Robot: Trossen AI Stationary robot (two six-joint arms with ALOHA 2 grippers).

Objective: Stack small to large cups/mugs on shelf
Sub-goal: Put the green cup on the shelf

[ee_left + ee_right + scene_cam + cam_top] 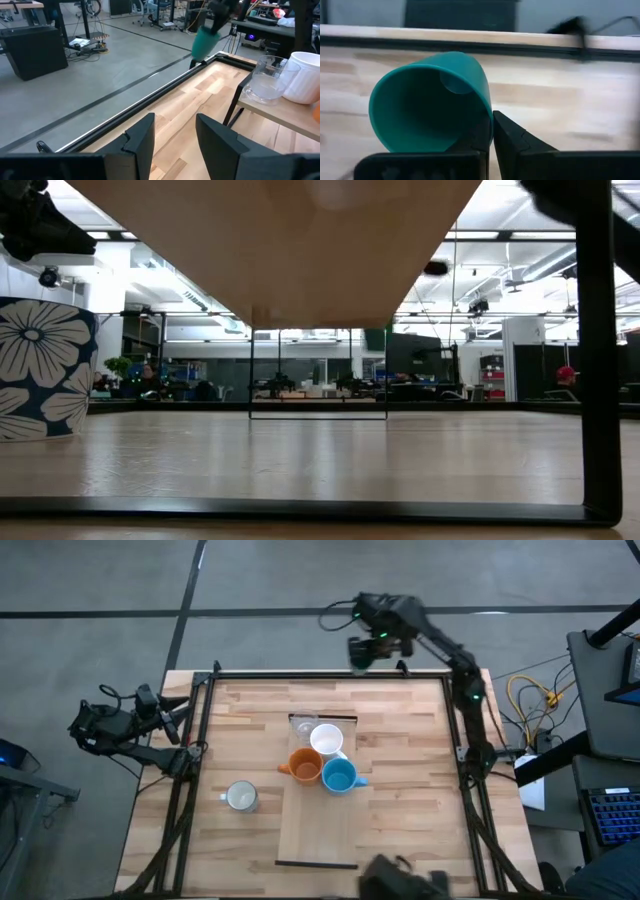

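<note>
My right claw (489, 135) is clamped on the dark green cup's (430, 102) rim, above the table's (420, 760) far edge; next I carry it back over the table.

Right arm reaches out past the far edge of the surface, its hand (490, 137) clamped tight, one dark finger inside the rim of a tilted teal cup (427, 102). Left arm waits off the left side, hand (172, 137) spread apart, holding nothing.
</note>
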